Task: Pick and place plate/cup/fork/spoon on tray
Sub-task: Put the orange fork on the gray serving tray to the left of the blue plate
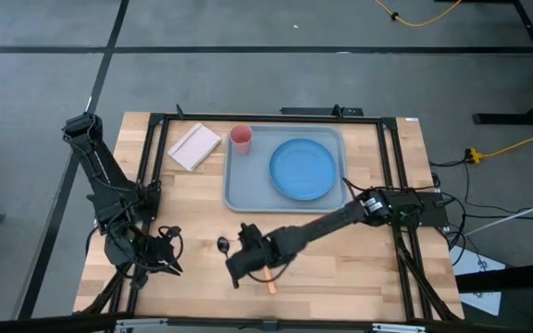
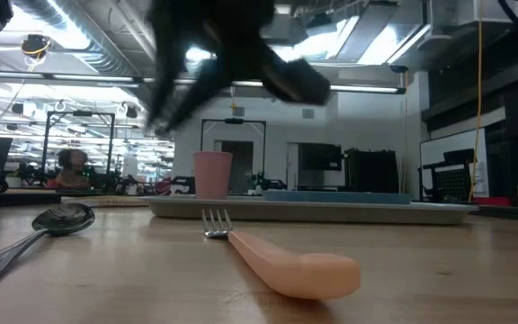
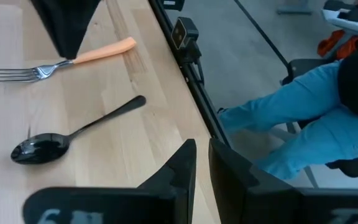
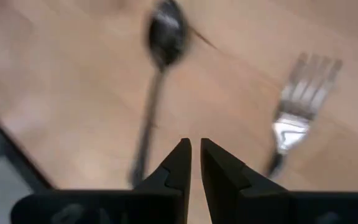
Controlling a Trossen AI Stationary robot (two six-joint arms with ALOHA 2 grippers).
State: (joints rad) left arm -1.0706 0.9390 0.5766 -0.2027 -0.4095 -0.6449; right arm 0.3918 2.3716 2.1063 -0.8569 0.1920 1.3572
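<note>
The bright-blue plate (image 1: 302, 168) lies flat on the pale grey-blue tray (image 1: 239, 190). The pink-red cup (image 1: 241, 138) stands upright in the tray's far left corner. The dark spoon (image 1: 223, 244) and the orange-handled fork (image 1: 269, 284) lie flat on the wood near the front edge; both also show in the low view, spoon (image 2: 43, 225) and fork (image 2: 277, 256). My right gripper (image 4: 196, 155) is shut and empty above the table, between the spoon (image 4: 160, 37) and the fork (image 4: 297, 118). My left gripper (image 3: 202, 168) is shut and empty at the front left.
A beige pad (image 1: 194, 146) lies left of the tray at the far side. A black frame (image 1: 155, 157) runs around the table's edges. A person's leg in blue trousers (image 3: 303, 118) shows beyond the table's near edge. Bare wood (image 1: 359, 268) lies at the front right.
</note>
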